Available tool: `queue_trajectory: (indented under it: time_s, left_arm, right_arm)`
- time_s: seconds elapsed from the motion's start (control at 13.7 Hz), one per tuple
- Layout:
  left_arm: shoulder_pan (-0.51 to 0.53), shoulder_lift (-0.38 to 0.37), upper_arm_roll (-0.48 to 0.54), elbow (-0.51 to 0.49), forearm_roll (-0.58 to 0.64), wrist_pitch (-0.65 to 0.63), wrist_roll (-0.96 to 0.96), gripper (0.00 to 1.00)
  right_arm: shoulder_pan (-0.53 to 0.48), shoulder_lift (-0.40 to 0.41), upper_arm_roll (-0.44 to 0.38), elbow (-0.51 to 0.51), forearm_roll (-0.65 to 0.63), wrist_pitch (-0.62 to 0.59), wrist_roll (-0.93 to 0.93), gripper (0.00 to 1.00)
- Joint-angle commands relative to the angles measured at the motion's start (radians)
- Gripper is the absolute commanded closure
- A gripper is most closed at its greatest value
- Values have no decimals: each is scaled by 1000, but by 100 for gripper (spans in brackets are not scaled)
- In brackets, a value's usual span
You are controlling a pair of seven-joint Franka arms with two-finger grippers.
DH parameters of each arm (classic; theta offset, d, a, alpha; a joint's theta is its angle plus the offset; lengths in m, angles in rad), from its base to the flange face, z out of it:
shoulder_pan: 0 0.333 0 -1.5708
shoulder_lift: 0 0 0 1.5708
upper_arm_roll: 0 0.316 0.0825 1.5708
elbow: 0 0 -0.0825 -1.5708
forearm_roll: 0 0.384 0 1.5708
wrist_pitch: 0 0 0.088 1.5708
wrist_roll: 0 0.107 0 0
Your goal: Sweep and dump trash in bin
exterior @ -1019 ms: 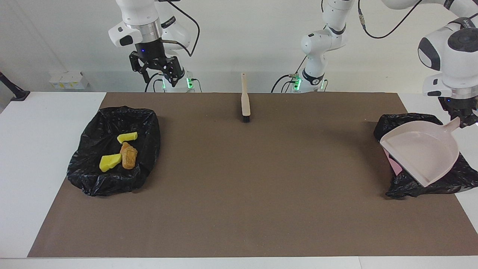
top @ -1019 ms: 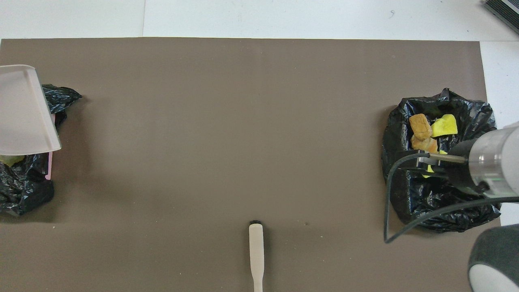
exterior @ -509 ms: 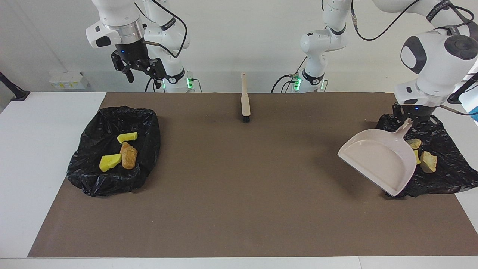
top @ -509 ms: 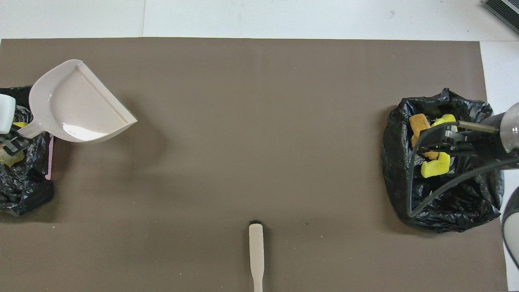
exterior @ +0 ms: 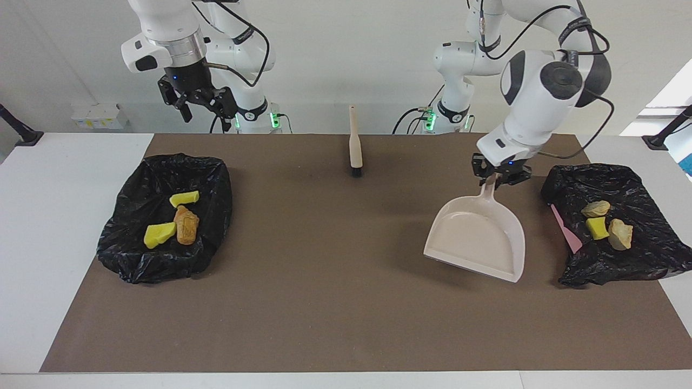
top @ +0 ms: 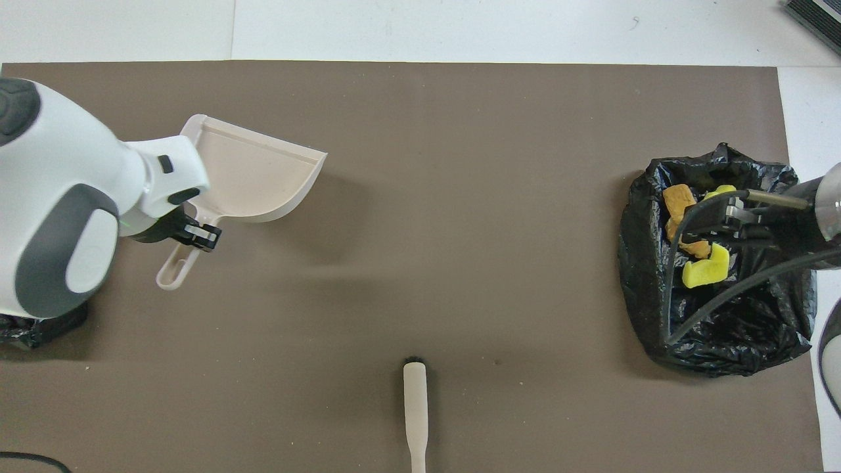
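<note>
Now we see the left tool (exterior: 500, 177) clamped on the handle of the dustpan (exterior: 478, 240), which hangs tilted over the brown mat (exterior: 335, 302), its mouth turned away from the robots. The pan looks bare inside.

Just beside it, toward the left arm's end of the bench (exterior: 65, 178), lies a black bin bag (exterior: 643, 259). In it we count three bits of trash: a tan lump (exterior: 595, 208), a yellow chunk (exterior: 598, 228) and another tan lump (exterior: 620, 234), close together. A pink strip (exterior: 565, 233) shows at the bag's edge nearest the pan. From overhead the left arm covers most of this bag, so we cannot say whether more lies in it.

At the right arm's end sits a second bag (exterior: 135, 259) holding two yellow pieces (exterior: 184, 198) and a brown lump (exterior: 186, 225).

Our right tool (exterior: 201, 107) hangs high above that bag; its fingers stand apart and hold nothing.

The brush (exterior: 354, 143) lies on the mat near the robots, midway between the arms, bristles pointing away from them, well apart from both tools.
</note>
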Motion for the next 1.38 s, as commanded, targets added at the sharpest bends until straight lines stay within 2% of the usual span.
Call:
queue_trajectory:
  time_s: [0.0, 0.22, 0.51, 0.87, 1.02, 1.09, 1.16, 1.24, 1.31]
  left_arm:
    - [-130, 29, 23, -21, -22, 73, -191, 100]
    - [-268, 111, 23, -21, -36, 203, -391, 100]
    - [-395, 176, 23, -36, -44, 320, -585, 100]
    - [-431, 179, 21, -76, -55, 400, -649, 100]
    - [-449, 202, 23, -90, -55, 454, -665, 100]
    - [-464, 225, 23, -90, -55, 469, -694, 93]
    - [-477, 234, 23, -88, -45, 477, -724, 80]
    - [-475, 231, 23, -79, -42, 468, -732, 37]
    - [-462, 221, 25, -73, -42, 465, -735, 0]
  right_arm:
    - [-26, 18, 13, 30, -4, -26, -21, 0]
    - [-27, 50, 13, 73, -3, -28, -22, 0]
    - [-35, 37, 13, 61, 6, -38, -24, 0]
    - [-35, 17, 14, 32, 32, -46, -25, 0]
    - [-36, 17, 13, 30, 37, -35, -115, 0]
    - [-38, 17, 13, 30, 40, -34, -145, 0]
    - [-38, 17, 13, 30, 40, -34, -145, 0]
    - [-38, 17, 13, 30, 40, -34, -145, 0]
    - [-38, 17, 13, 30, 40, -34, -144, 0]
